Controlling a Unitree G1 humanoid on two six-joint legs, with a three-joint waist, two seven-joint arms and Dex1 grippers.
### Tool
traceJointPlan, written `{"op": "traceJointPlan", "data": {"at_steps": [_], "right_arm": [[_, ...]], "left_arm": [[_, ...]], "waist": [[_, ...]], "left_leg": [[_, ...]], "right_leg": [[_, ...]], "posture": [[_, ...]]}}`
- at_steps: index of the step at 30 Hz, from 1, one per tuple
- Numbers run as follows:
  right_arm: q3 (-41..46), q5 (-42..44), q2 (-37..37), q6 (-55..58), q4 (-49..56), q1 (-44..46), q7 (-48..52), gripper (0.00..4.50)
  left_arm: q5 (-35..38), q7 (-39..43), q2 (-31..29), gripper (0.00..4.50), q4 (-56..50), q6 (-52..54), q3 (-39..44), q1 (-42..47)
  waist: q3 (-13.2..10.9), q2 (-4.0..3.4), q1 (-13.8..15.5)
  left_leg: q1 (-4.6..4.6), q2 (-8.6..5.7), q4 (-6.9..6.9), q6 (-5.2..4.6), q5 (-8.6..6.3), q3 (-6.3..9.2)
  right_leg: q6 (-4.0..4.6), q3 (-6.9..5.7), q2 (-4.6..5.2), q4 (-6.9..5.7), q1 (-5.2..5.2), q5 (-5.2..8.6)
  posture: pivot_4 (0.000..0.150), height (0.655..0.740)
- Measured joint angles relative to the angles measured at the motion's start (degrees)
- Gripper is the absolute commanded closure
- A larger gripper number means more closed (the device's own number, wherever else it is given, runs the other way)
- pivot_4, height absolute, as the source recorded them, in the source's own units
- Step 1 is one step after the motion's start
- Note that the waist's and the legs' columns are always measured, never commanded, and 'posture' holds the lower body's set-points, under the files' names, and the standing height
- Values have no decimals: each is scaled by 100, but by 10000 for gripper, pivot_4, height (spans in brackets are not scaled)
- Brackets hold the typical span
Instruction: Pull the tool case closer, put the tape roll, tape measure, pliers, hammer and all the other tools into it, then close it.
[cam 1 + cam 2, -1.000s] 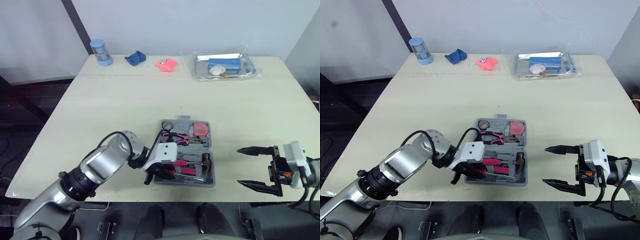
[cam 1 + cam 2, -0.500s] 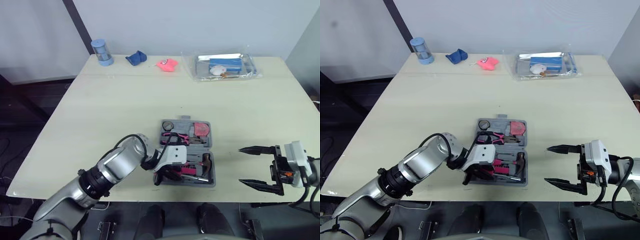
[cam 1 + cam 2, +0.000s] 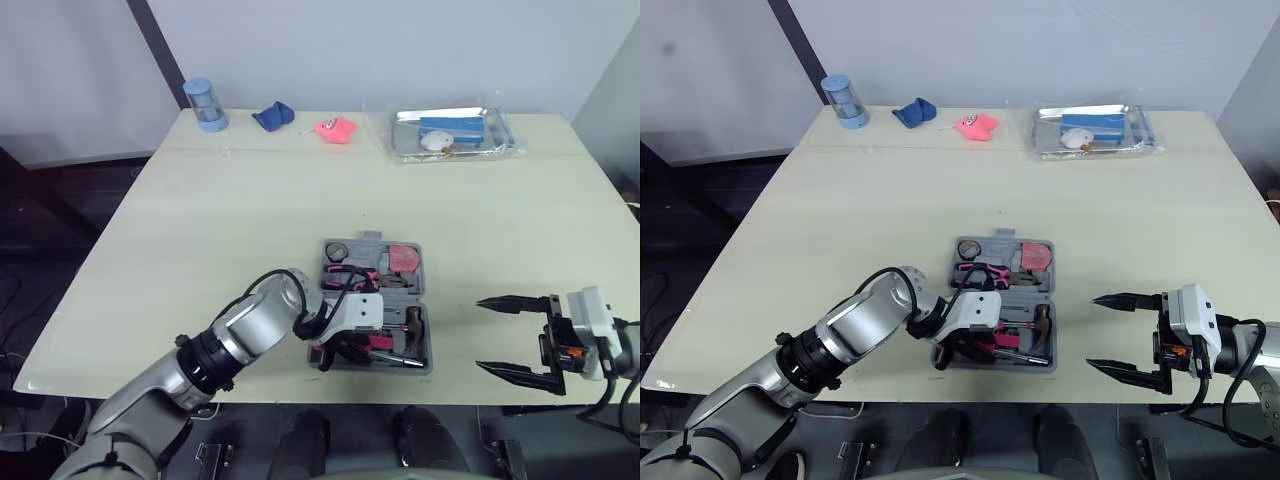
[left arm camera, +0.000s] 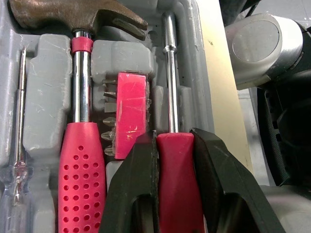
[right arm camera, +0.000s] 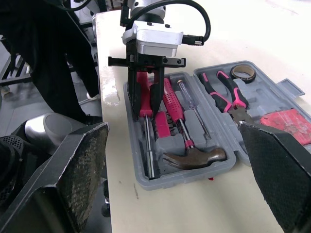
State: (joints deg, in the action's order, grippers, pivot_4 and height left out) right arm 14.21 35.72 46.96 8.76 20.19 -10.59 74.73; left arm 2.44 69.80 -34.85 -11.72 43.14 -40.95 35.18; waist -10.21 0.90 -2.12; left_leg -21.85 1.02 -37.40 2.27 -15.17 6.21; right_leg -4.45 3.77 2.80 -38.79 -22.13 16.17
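Observation:
The grey tool case [image 3: 426, 300] lies open near the table's front edge. Its far half holds the tape roll [image 3: 336, 249], pink pliers [image 3: 350, 274] and red tape measure [image 3: 403, 258]. The near half holds the hammer [image 4: 80, 97], a pink bit holder [image 4: 131, 104] and a thin clear screwdriver [image 4: 19, 121]. My left gripper [image 4: 172, 138] is over the near half, shut on the red-handled screwdriver [image 4: 174, 184], whose shaft lies in its slot by the case's near wall. My right gripper [image 3: 510, 335] hangs open to the right of the case, apart from it.
Along the table's far edge stand a blue cup [image 3: 203, 104], a blue cloth [image 3: 271, 117], a pink object [image 3: 335, 128] and a clear bag with a tray [image 3: 452, 132]. Bare tabletop lies between them and the case.
My left arm has slid to the right along the case's near half, the gripper now over its middle. The right gripper has stayed put and open.

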Motion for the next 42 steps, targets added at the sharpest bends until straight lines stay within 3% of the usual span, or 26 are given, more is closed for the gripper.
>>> {"op": "traceJointPlan", "data": {"at_steps": [9, 10, 13, 15, 16, 27, 28, 30, 32, 38, 42], "right_arm": [[0, -22, 0, -38, 0, -55, -13, 0], [0, -24, -1, -38, 0, -60, -13, 0], [0, -29, -1, -40, 0, -60, -13, 0], [0, -36, -1, -41, -1, -58, -13, 0], [0, -39, -1, -41, -1, -56, -13, 0], [0, -46, -6, -43, -3, -34, -15, 0], [0, -45, -17, -43, -2, -35, -19, 0], [0, -44, -26, -43, -1, -34, -24, 0], [-1, -46, -54, -43, -2, -39, -29, 0], [-1, -50, -115, -49, -6, -33, -36, 0], [-4, -60, -126, -69, -11, 6, -35, 0]], "left_arm": [[38, -18, 179, 39263, 13, 349, 40, 0], [78, -11, 174, 29014, 12, 416, 51, 1], [213, 42, 176, 18812, -21, 495, 49, 0], [298, 58, 155, 8388, -113, 552, 46, -1], [335, 59, 155, 5757, -137, 563, 46, 0], [609, 20, -53, 5757, -313, 584, 380, 70], [701, 8, 3, 9527, -298, 394, 571, 58], [853, 16, 96, 11482, -270, 117, 839, -6], [1201, 138, 232, 18210, -205, -460, 1310, -221], [1480, 552, -1, 43323, 138, -1241, 1709, -548], [1307, 934, -55, 44250, 690, -2556, 1713, -853]], "waist": [[0, 0, 23], [0, 0, 22], [0, 0, 17], [0, 0, 14], [0, 0, 13], [0, 0, 7], [0, 0, 9], [0, 0, 10], [0, -1, -5], [1, -1, -5], [1, -2, 7]], "left_leg": [[1, -3, -1, 0, 0, 1], [1, -3, -1, 0, 0, 1], [2, -3, -1, 0, 0, 2], [2, -3, -1, 0, 0, 2], [3, -3, -1, 0, 0, 2], [4, -2, -2, 0, 0, 3], [3, -2, -2, 0, 0, 4], [3, -2, -1, 0, 0, 3], [4, 0, -1, 1, 0, 4], [5, 0, -1, 0, 0, 2], [6, -1, -1, 0, 0, 1]], "right_leg": [[-1, 0, 2, 1, 4, 0], [-1, 0, 2, 1, 4, 0], [-1, 0, 1, 1, 4, 0], [-1, 0, 1, 0, 4, 0], [-1, 0, 1, -1, 4, 0], [-1, -1, 1, 0, 6, 0], [-1, -2, 1, 1, 6, 0], [-1, -1, 2, 1, 6, 0], [0, -2, 1, 0, 5, 0], [0, -1, 2, 1, 6, 0], [0, -1, 2, 1, 6, 0]], "posture": [[1500, 7400], [1500, 7400], [1500, 7400], [1500, 7400], [1500, 7400], [1500, 7400], [1500, 7400], [1500, 7400], [1500, 7400], [1500, 7400], [1500, 7400]]}}
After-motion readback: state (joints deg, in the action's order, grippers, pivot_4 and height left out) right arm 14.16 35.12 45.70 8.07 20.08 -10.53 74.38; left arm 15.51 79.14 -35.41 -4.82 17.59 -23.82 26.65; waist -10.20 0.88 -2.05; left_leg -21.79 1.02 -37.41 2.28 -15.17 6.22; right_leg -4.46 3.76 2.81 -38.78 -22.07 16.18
